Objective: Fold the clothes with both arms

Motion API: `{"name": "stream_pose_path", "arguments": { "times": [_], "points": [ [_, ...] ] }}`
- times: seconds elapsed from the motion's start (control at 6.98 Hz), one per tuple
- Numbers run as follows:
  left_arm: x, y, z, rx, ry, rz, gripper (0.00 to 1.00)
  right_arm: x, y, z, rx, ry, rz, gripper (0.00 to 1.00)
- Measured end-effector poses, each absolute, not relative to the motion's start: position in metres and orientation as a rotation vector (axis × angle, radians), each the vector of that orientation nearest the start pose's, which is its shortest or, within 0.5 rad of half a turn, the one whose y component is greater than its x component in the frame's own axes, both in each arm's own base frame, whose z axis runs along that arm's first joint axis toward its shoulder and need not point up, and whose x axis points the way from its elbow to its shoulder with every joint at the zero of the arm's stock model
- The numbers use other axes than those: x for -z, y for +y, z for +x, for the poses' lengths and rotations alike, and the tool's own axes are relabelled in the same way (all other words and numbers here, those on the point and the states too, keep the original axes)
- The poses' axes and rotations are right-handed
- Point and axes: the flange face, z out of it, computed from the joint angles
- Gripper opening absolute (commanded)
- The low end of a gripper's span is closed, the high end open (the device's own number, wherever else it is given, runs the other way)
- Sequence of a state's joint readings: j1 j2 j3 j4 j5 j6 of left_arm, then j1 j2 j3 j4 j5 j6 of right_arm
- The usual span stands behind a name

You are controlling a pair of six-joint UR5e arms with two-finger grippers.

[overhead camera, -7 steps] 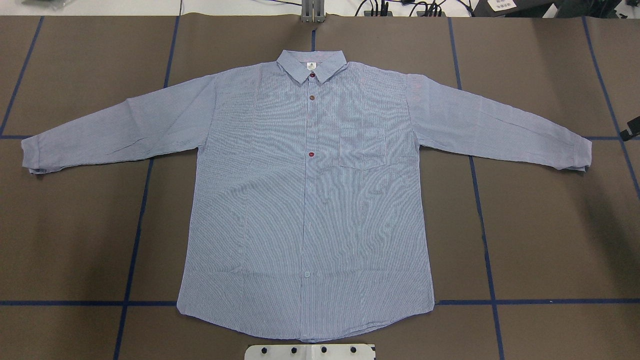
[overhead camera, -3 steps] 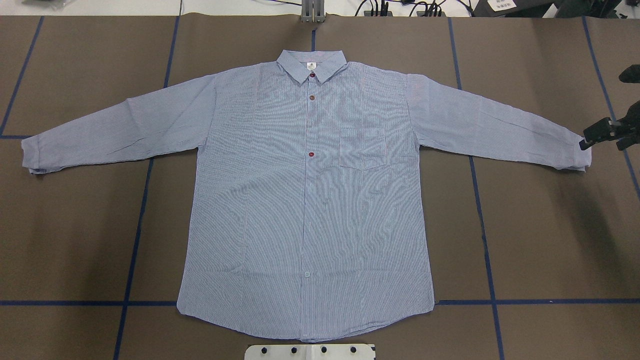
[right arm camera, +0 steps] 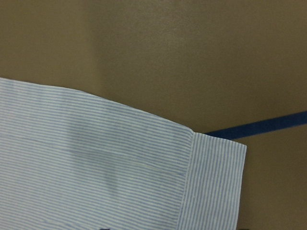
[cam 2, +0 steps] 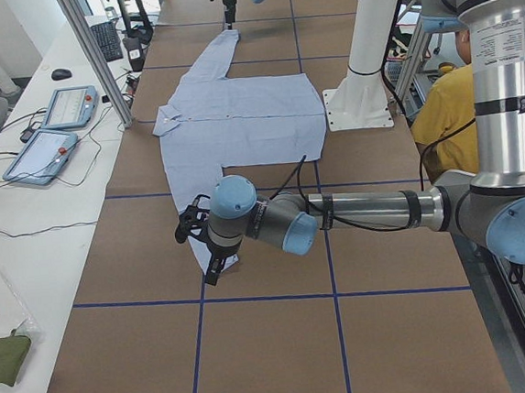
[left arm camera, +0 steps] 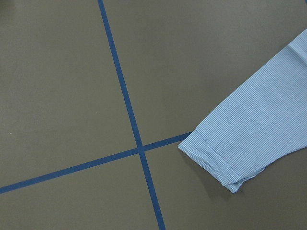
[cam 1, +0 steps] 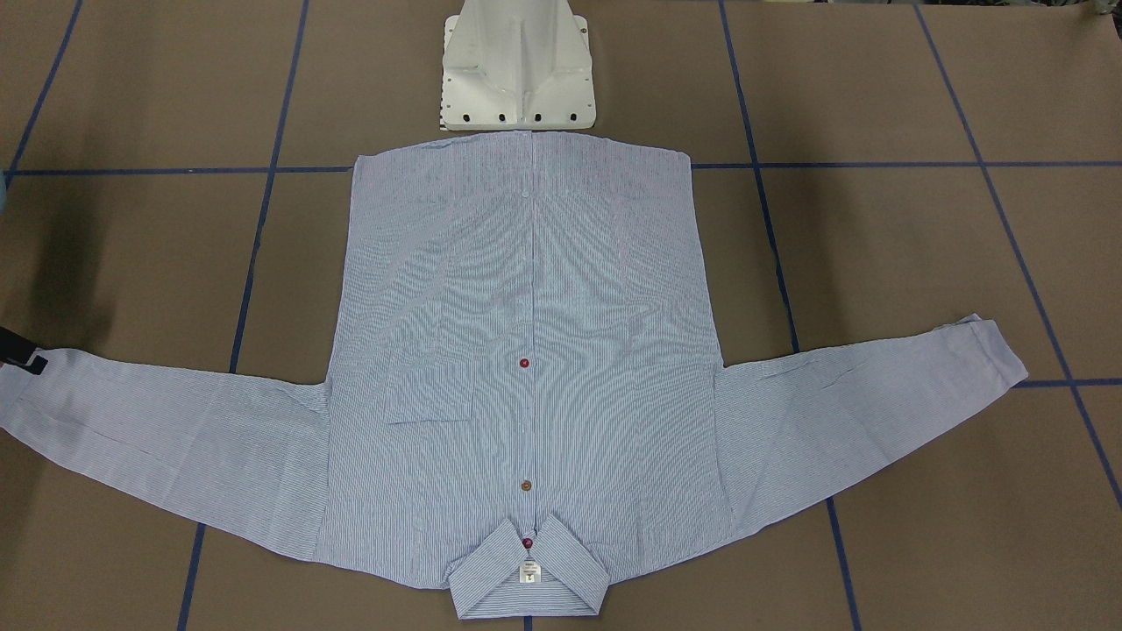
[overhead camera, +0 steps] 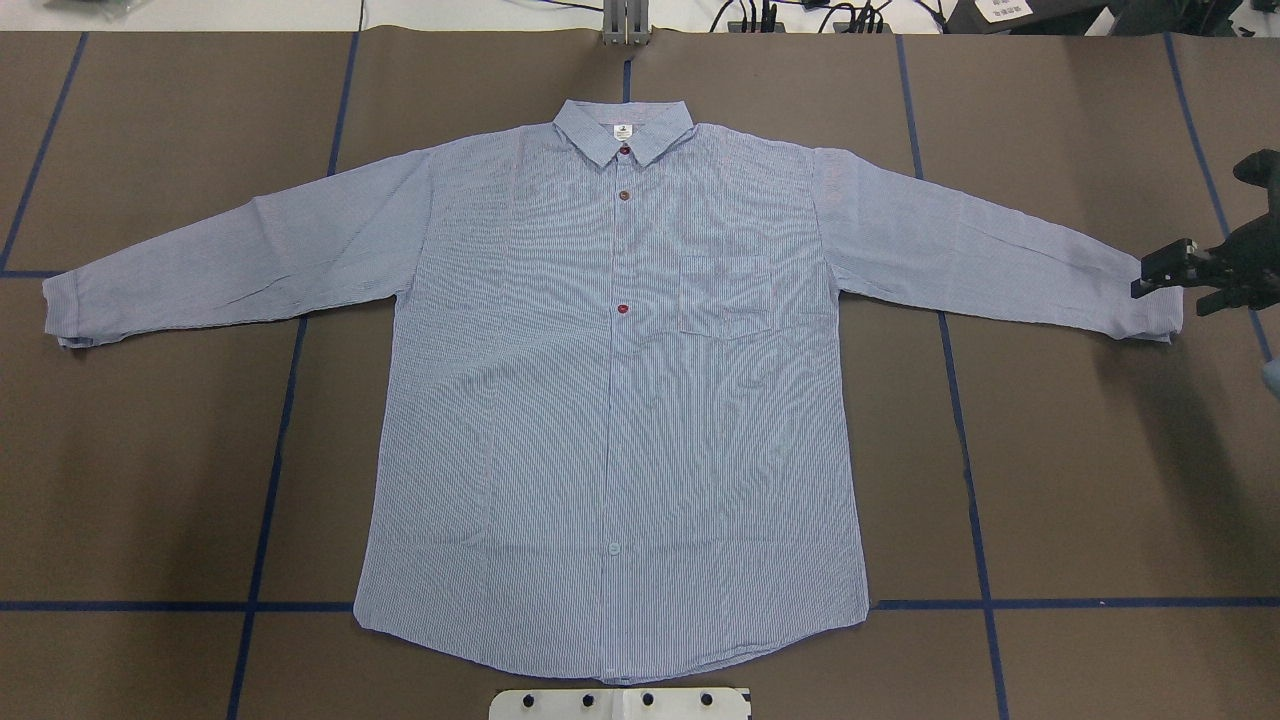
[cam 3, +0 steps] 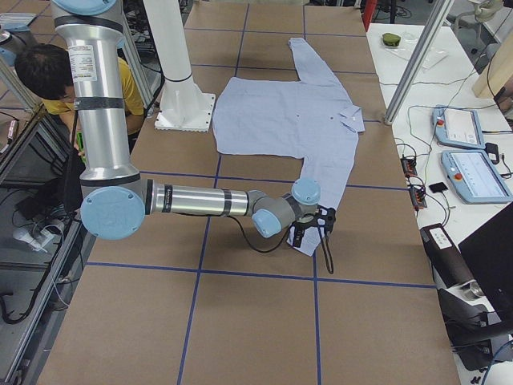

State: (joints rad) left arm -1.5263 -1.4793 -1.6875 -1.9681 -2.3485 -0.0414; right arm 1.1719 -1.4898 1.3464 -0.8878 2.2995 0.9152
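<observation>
The light blue striped shirt (overhead camera: pixel 610 400) lies flat, front up, collar (overhead camera: pixel 622 128) at the far side and both sleeves spread wide. My right gripper (overhead camera: pixel 1178 294) hovers open over the right sleeve's cuff (overhead camera: pixel 1155 318), one finger on each side of the cuff's end, holding nothing. The right wrist view shows that cuff (right arm camera: pixel 213 184) close below. One right finger (cam 1: pixel 24 358) shows at the front view's left edge. My left gripper (cam 2: pixel 203 248) appears only in the exterior left view, above the left cuff (left arm camera: pixel 216 160); it is open.
The white pedestal base (overhead camera: pixel 620 703) stands at the shirt's hem. Blue tape lines (overhead camera: pixel 270 480) grid the brown table. Tablets (cam 2: pixel 55 132) and cables lie on the side table beyond the collar. A person in a yellow shirt (cam 2: pixel 452 97) sits behind the robot.
My right gripper has come in from the overhead view's right edge and moved left to the right cuff. The shirt has not moved.
</observation>
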Motion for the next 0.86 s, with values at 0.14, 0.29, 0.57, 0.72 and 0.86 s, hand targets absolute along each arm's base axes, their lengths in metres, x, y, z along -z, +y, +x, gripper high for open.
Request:
{"name": "stream_pose_path", "arguments": {
  "times": [0.14, 0.29, 0.57, 0.72, 0.86],
  "points": [
    [-0.599, -0.476, -0.042, -0.167, 0.782, 0.368, 1.00, -0.659, -0.528, -0.153, -0.347, -0.876, -0.030, 0.89],
    [-0.598, -0.475, -0.042, -0.168, 0.783, 0.371, 1.00, -0.663, -0.526, -0.155, -0.387, -0.869, -0.033, 0.87],
    [-0.594, -0.475, -0.043, -0.169, 0.782, 0.378, 1.00, -0.670, -0.522, -0.154, -0.421, -0.860, -0.045, 0.83],
    [-0.594, -0.475, -0.043, -0.169, 0.782, 0.378, 1.00, -0.671, -0.520, -0.154, -0.426, -0.858, -0.050, 0.79],
    [-0.594, -0.475, -0.043, -0.169, 0.782, 0.379, 1.00, -0.673, -0.518, -0.153, -0.429, -0.858, -0.055, 0.77]
  ]
}}
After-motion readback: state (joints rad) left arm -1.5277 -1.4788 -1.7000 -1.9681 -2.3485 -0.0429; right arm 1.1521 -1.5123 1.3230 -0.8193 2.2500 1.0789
